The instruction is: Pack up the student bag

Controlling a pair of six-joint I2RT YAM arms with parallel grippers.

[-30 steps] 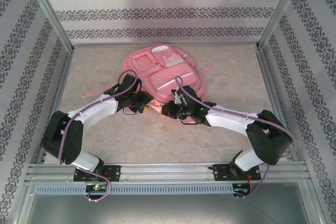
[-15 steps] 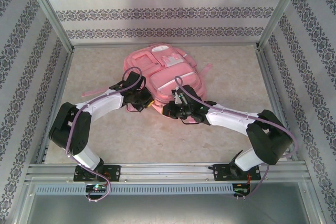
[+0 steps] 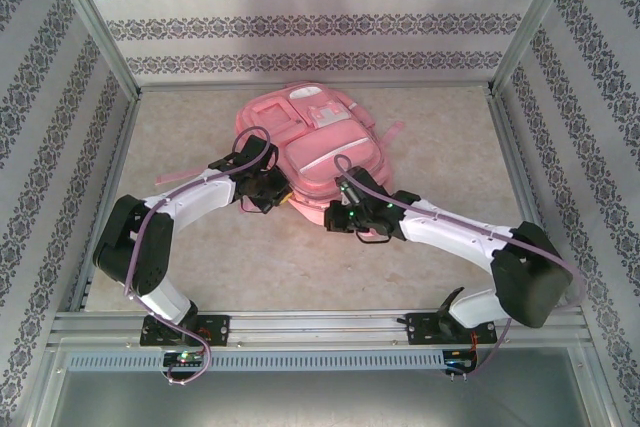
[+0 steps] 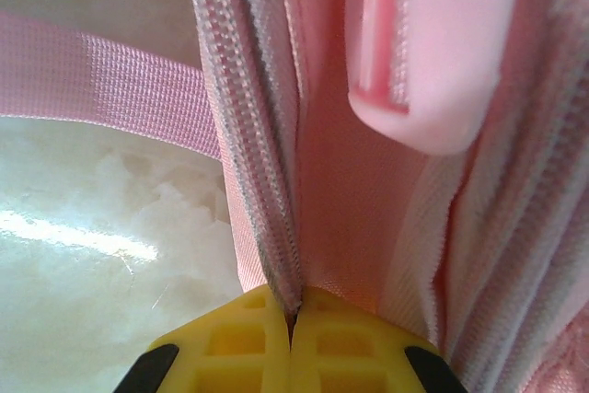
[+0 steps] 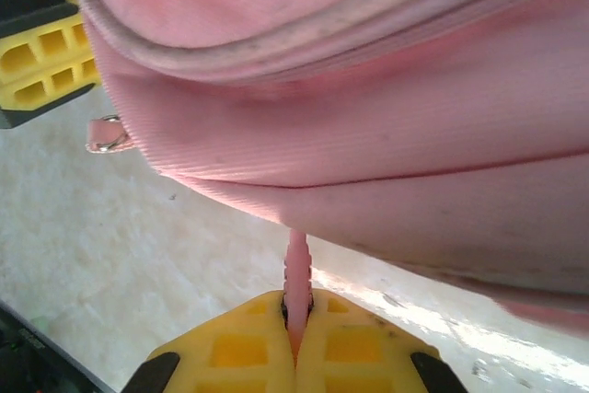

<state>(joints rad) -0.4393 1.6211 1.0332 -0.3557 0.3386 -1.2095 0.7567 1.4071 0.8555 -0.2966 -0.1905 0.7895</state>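
Note:
The pink student bag (image 3: 312, 142) lies flat at the middle back of the table. My left gripper (image 3: 279, 197) is at its near-left edge. In the left wrist view that gripper (image 4: 293, 319) is shut on the bag's zip seam (image 4: 267, 181), which runs up from between the yellow fingertips. My right gripper (image 3: 336, 215) is at the bag's near edge. In the right wrist view it (image 5: 296, 315) is shut on a thin pink zip pull (image 5: 296, 273) hanging from the bag's underside (image 5: 386, 135).
A pink strap (image 4: 101, 89) trails left from the bag over the pale marbled tabletop (image 3: 300, 267). A pink rubber tab (image 4: 433, 52) lies on the bag ahead of the left fingers. Patterned walls and metal posts (image 3: 95, 22) close in the table on three sides.
My left gripper went from open to shut on the bag's zip seam as its arm reached in toward the bag. My right arm shifted slightly right, still shut on the zip pull.

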